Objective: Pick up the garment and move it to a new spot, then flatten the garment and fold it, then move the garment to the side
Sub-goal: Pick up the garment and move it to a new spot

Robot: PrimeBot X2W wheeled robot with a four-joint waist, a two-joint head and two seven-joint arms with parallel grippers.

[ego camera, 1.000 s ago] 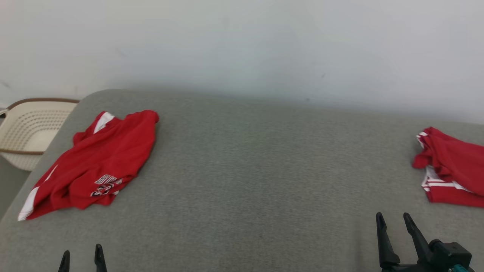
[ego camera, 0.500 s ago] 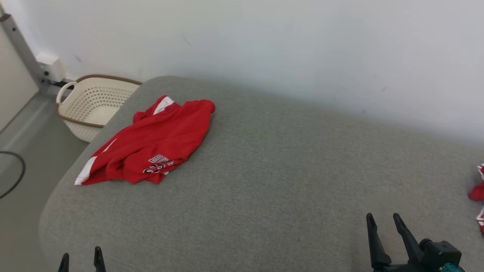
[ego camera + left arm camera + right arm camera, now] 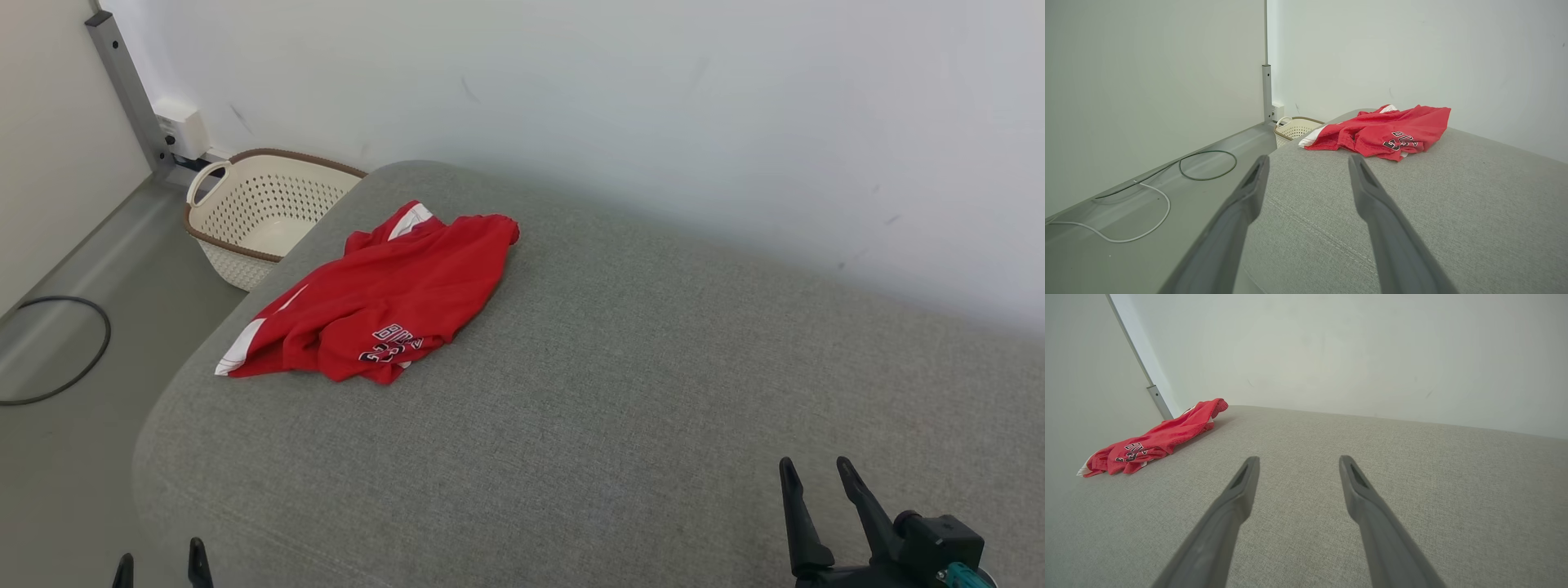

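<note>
Fingers spread empty on our left gripper (image 3: 1308,161) and right gripper (image 3: 815,467), we should reach the red garment (image 3: 384,302) and pinch 1 raised fold, not the grey surface (image 3: 612,392).

Bare indoor room, domestic in its furnishing: a wide grey fabric-covered surface (image 3: 620,408) against a plain white wall (image 3: 588,90), a red garment (image 3: 384,298) lying on it, a perforated cream laundry basket (image 3: 269,200) on the grey floor (image 3: 65,474), a loose black cable (image 3: 108,333), a wall socket (image 3: 181,129) beside a metal post (image 3: 122,77).

Red garment (image 3: 384,298) white-trimmed, grey couch (image 3: 620,392), cream basket (image 3: 257,216)
</note>
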